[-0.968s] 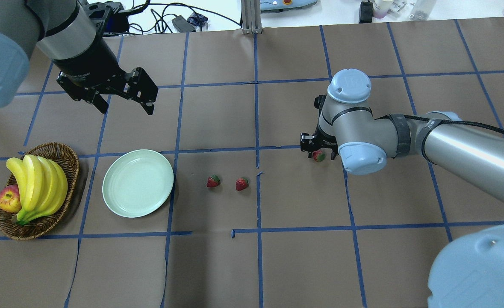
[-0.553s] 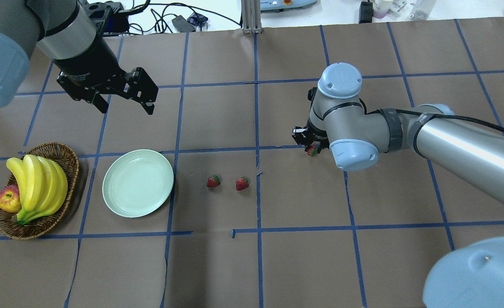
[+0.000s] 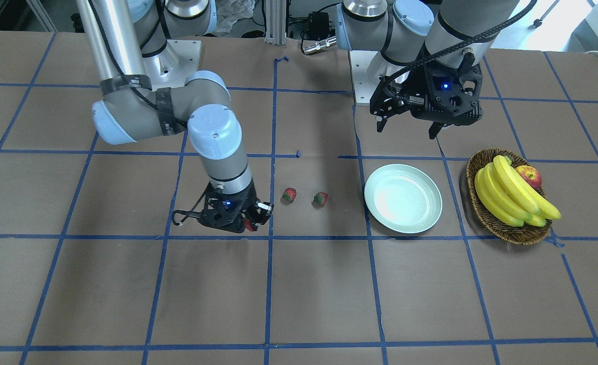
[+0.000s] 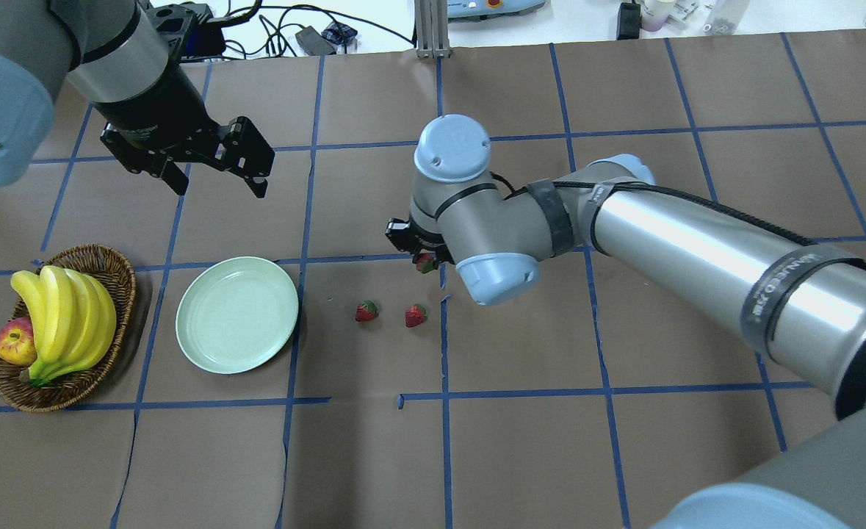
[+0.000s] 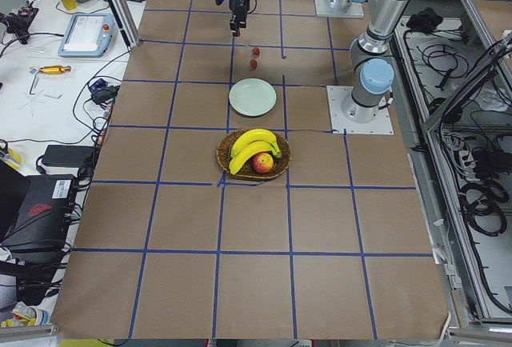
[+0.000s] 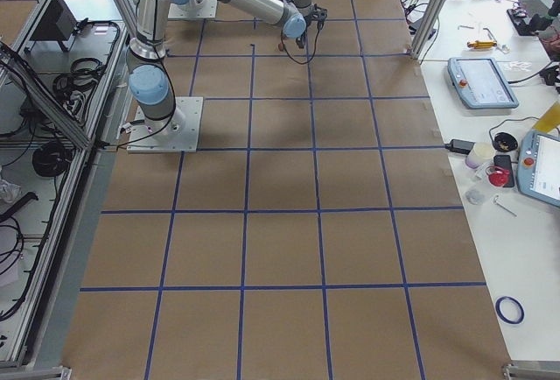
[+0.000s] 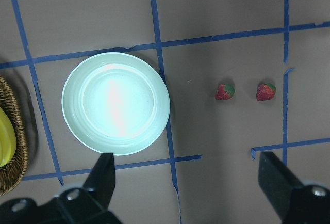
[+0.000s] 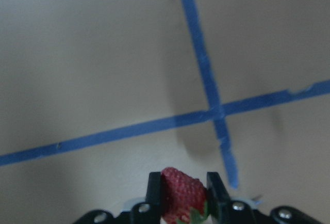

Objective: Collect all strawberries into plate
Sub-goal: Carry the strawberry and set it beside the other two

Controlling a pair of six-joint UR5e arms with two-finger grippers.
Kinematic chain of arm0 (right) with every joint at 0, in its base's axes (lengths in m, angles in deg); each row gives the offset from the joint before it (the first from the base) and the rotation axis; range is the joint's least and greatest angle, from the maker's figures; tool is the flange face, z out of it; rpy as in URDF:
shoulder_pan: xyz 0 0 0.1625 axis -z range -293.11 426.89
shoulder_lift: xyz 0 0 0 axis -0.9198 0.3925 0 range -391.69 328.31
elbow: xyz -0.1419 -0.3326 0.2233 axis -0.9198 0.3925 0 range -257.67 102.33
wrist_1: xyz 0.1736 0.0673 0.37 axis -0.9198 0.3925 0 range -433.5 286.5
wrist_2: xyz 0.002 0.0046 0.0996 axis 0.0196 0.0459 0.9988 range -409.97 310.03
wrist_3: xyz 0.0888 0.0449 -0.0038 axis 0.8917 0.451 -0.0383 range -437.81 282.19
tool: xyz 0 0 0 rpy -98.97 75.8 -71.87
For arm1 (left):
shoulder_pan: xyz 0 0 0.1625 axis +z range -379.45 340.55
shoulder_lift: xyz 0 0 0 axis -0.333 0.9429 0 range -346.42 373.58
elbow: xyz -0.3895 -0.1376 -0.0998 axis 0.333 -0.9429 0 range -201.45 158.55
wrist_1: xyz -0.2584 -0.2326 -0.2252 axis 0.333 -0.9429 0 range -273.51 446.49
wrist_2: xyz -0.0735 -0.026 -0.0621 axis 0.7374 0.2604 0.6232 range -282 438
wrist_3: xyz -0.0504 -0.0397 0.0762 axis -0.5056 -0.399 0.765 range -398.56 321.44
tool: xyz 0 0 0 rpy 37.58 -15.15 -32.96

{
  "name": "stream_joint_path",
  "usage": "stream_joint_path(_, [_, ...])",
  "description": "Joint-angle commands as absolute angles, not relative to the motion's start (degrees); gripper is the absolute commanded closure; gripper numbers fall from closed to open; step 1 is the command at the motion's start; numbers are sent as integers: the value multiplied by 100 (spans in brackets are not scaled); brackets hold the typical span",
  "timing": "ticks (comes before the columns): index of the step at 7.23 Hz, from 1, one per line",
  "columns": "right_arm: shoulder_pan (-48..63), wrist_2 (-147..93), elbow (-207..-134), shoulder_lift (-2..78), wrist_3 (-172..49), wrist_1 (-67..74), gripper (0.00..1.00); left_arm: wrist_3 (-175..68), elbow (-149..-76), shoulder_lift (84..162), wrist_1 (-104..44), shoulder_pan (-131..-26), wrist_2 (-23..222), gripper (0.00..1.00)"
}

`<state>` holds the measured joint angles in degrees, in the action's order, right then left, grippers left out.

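Right gripper pinches one strawberry; left gripper spread wide, empty. Two strawberries lie near plate.

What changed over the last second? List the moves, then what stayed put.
The right gripper, shut on one strawberry, carried it across the table toward the plate, and is now close to the two loose strawberries. Unchanged: those two strawberries, the empty plate, the basket of fruit, and the open left gripper hovering beyond the plate.
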<state>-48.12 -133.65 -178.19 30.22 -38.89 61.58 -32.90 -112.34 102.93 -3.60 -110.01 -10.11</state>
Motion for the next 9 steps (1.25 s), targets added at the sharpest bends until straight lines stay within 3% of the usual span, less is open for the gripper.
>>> stream_joint_path(1, [-5202, -13321, -17725, 2737, -3668, 6167, 100, -3285, -11242, 10297, -360, -11024, -1015, 0])
stream_joint_path(2, [-5202, -13294, -17725, 2711, -3659, 6193, 100, -3285, -11251, 10297, -360, -11041, -1015, 0])
stream_joint_path(3, [-5202, -13294, -17734, 2685, -3676, 6211, 89, -3285, -11251, 10297, -360, -11042, -1015, 0])
stream_joint_path(4, [-5202, -13407, -17673, 2737, -3781, 6211, 1, -3285, -11242, 10297, -360, -11042, -1015, 0])
stream_joint_path(6, [-5089, -13985, -17515, 3060, -3984, 6002, 0, -3285, -11242, 10297, -360, -11042, -1015, 0])
stream_joint_path(9, [-3529, -14085, -17610, 4500, -5043, 4178, 0, -3276, -11242, 10306, -360, -11042, -1015, 0])
